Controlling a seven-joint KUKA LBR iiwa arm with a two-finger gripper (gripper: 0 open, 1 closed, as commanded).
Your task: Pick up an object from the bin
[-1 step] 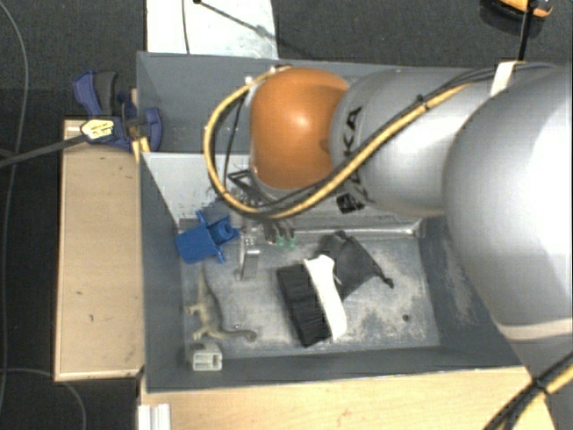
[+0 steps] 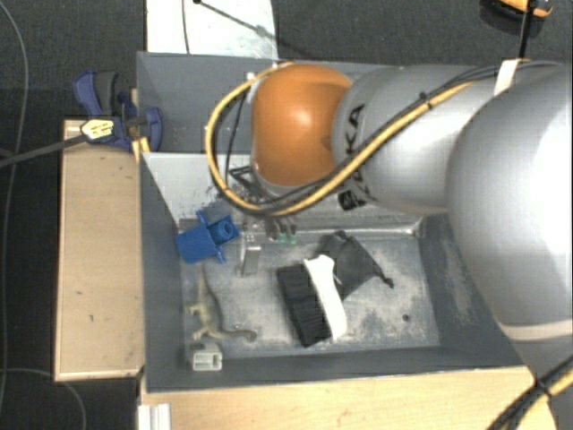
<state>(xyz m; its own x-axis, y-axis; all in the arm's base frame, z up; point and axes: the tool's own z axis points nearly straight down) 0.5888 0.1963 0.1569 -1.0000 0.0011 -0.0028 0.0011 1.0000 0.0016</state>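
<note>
"Five loose things in your bin (image 2: 358, 365), is it so?"

"Yes. Nearest to you lies a small pale block (image 2: 206, 359) in the left front corner. Behind it is a thin grey bent piece (image 2: 210, 316), then a black brush (image 2: 309, 305) with a white handle in the middle, and a dark crumpled piece (image 2: 356, 262) behind the brush."

"And which one should you watch?"

"The blue block (image 2: 206, 236), near the far left wall. The gripper (image 2: 252, 256) hangs low just beside its right side, I think because the arm reaches in from the right. Whether the hand is wide or narrow, you cannot tell: the orange cover (image 2: 300, 124) leans over it."
</note>
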